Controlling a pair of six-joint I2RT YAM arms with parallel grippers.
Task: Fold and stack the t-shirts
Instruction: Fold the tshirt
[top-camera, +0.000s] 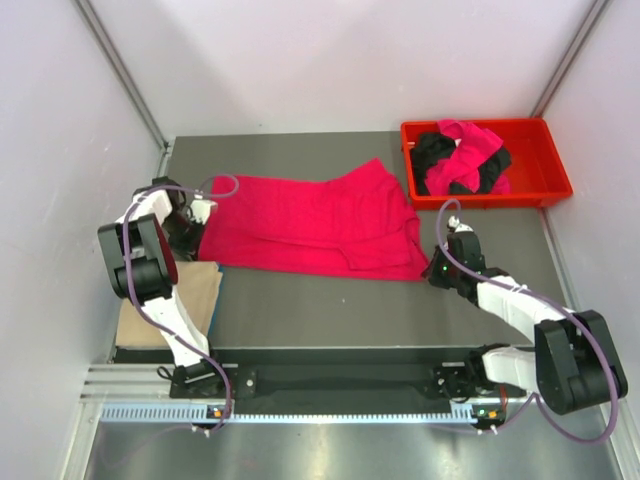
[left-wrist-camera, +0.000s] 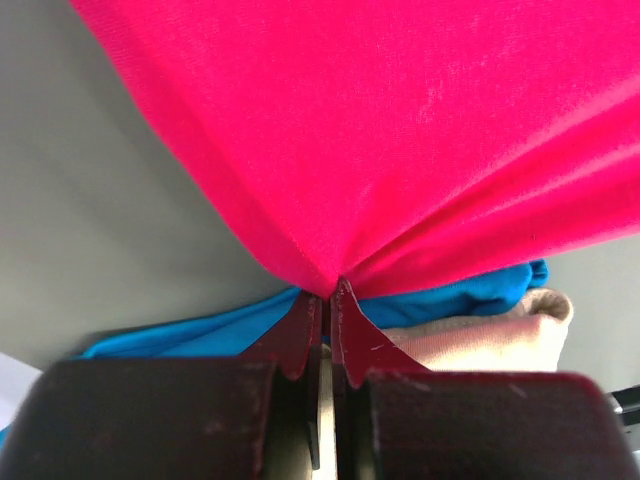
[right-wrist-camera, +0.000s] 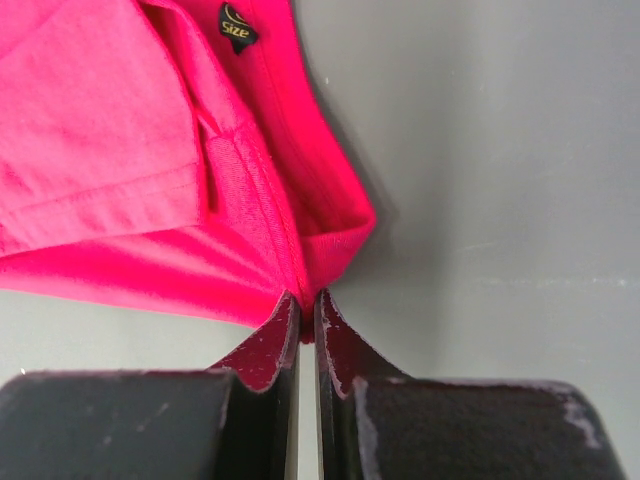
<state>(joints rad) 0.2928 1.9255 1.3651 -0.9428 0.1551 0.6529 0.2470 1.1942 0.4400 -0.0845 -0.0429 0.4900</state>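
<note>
Overhead, the grey worktop (top-camera: 330, 310) is matte and smooth and carries everything shown. Largest on it is the magenta t-shirt (top-camera: 310, 225), lying across the middle in a broad, loosely flattened band with creases along its near edge. It is a soft, fine-knit cotton, light and limp. It will likely sag and drape wherever it is unsupported, so it is best taken at seams or hems on opposite ends and kept taut between two grips.

At the far right corner sits the red tray (top-camera: 532, 165), a rigid, glossy rectangle. It holds a crumpled black t-shirt (top-camera: 435, 160) tangled with another pink t-shirt (top-camera: 470, 145), both waiting to be folded.

At the near left lies a folded stack. It is a tan t-shirt (top-camera: 170, 300), thick and squared, with a turquoise-blue cloth (left-wrist-camera: 480, 290) under it.

The left tool (left-wrist-camera: 328, 295) is pinched closed on the magenta shirt's left end. Tension folds fan out from the pinch point, and the stack lies just beyond it.

The right tool (right-wrist-camera: 305, 300) is likewise closed to a thin slit, nipping a rolled, stitched edge at the shirt's right end. Grey worktop shows beside it. Both grips are narrow — a small bite of thin knit may slip if pulled sharply.

Smallest is a black size label (right-wrist-camera: 237, 27), sewn inside the neckline just beyond the right tool's grip.
</note>
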